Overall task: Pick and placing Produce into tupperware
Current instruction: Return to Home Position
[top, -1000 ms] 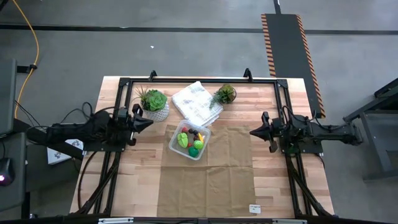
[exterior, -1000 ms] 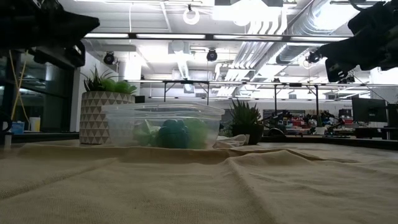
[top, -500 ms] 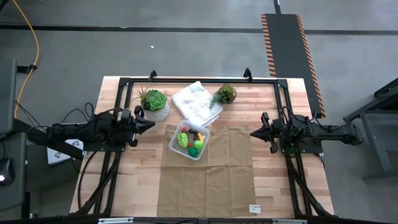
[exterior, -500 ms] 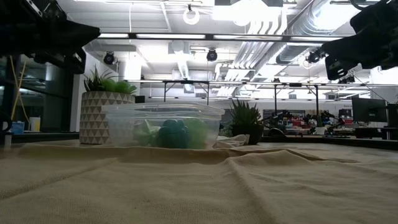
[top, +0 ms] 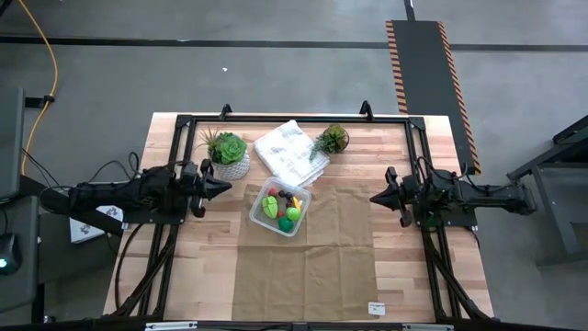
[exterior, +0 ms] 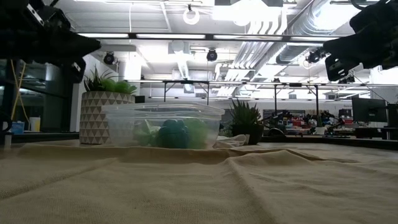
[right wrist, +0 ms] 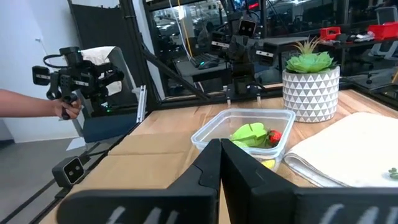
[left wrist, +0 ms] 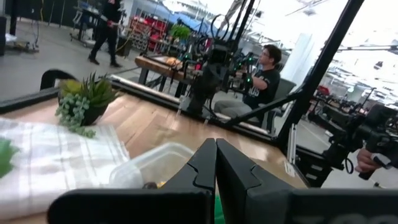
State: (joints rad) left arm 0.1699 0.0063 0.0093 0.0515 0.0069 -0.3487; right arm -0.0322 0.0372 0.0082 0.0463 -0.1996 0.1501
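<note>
The clear square tupperware [top: 280, 206] rests on the tan cloth [top: 303, 267] in the table's middle. Inside it lies the produce [top: 284, 211]: green, red, dark and yellow pieces, also seen through the tupperware wall [exterior: 163, 126] and in the right wrist view [right wrist: 254, 135]. My left gripper [top: 226, 185] hangs shut above the table's left side, pointing level toward the tupperware. My right gripper [top: 372, 196] hangs shut above the right side, pointing level at it from the other way. Neither holds anything.
Far of the tupperware stand a potted plant in a white patterned pot [top: 228, 153], a white folded bag or cloth [top: 291, 152] and a small dark-potted plant [top: 332, 139]. A black frame [top: 294, 118] borders the table. A person's hand [right wrist: 37, 104] holds a device beyond the table.
My left gripper has sunk slightly and tipped a little, staying shut. Nothing else has moved.
</note>
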